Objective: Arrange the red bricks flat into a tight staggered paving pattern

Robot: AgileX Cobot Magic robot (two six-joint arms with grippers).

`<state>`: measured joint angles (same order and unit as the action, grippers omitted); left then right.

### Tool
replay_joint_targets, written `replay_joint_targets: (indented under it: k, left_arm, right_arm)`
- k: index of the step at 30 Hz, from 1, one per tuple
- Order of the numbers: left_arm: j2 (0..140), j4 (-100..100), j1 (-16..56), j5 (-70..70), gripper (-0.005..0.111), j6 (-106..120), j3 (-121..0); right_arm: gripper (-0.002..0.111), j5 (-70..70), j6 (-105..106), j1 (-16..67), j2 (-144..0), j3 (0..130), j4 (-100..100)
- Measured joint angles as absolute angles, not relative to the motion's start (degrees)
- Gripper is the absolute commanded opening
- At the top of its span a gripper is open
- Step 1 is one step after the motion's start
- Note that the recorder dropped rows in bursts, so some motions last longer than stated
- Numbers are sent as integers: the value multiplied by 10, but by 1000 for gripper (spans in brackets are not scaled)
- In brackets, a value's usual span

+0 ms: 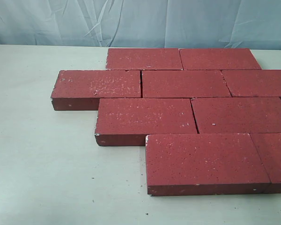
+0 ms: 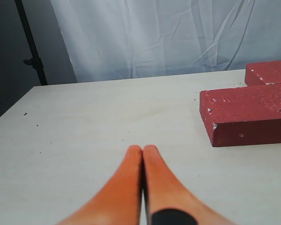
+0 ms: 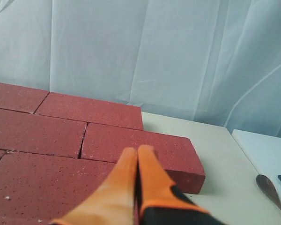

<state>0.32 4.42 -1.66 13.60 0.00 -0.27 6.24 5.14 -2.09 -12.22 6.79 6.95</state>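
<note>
- Bricks (image 1: 185,83), dark red and grainy with white specks and pale chipped edges, lie flat on a pale surface (image 1: 42,164) in front of a light blue cloth backdrop (image 1: 51,21)
- Nine show in the exterior view, in four rows: two at the back, then three, then two, then two at the front
- Each row sits shifted sideways from the one next to it, so the short joints do not line up; neighbours press close, with only thin dark lines between them
- The left end brick of the second row (image 1: 97,84) reaches furthest left; the right-hand bricks of the second and front rows are cut off by the edge of the picture
- The left fingers (image 2: 126,178), orange, are pressed together with nothing between them, and hang over bare surface, apart from the pattern
- In the left wrist view the nearest brick end (image 2: 248,115) lies off to one side of the fingers, and a dark stand (image 2: 30,47) rises beyond the surface edge
- The right fingers (image 3: 119,180), orange with a black patch, are likewise closed on nothing, their tips above the laid bricks near the corner brick (image 3: 145,150)
- A dark, slim thing (image 3: 271,190) lies beyond that corner; what it is I cannot tell
</note>
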Motion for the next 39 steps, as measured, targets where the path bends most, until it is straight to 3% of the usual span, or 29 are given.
replay_joint_targets:
  k: [15,39]
  left_arm:
    - [3,44,-17,136,0,0,-3]
    - [3,44,-17,136,0,0,-3]
  right_arm:
    - [-1,67,50,-32,-7,2,48]
    - [-1,108,46,-32,-4,1,0]
